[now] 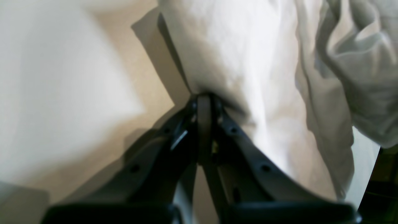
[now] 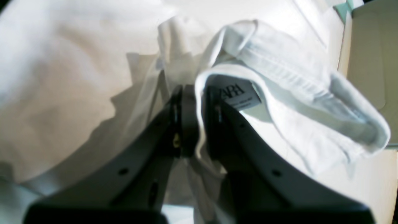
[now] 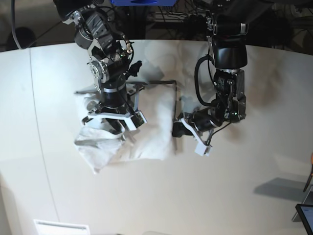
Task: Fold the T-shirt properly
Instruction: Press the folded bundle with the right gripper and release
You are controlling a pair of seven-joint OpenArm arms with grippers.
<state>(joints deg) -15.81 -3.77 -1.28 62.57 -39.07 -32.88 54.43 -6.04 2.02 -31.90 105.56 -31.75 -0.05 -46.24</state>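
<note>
The left gripper (image 1: pixel 205 99) is pressed together, pinching an edge of the T-shirt (image 3: pixel 146 122) low against the table (image 3: pixel 234 196). The right gripper (image 2: pixel 199 93) pinches the labelled collar between its fingers (image 2: pixel 214 124), the cloth bunched beneath them.

A big smooth off-white rounded tabletop (image 3: pixel 244 186) fills most of the base view. At around 4 o'clock a dark flat screen corner (image 3: pixel 304 215) pokes in from the edge. A pale slotted vent-like strip (image 3: pixel 61 227) sits at 7 o'clock. Dark cables (image 3: pixel 171 14) tangle at 12.
</note>
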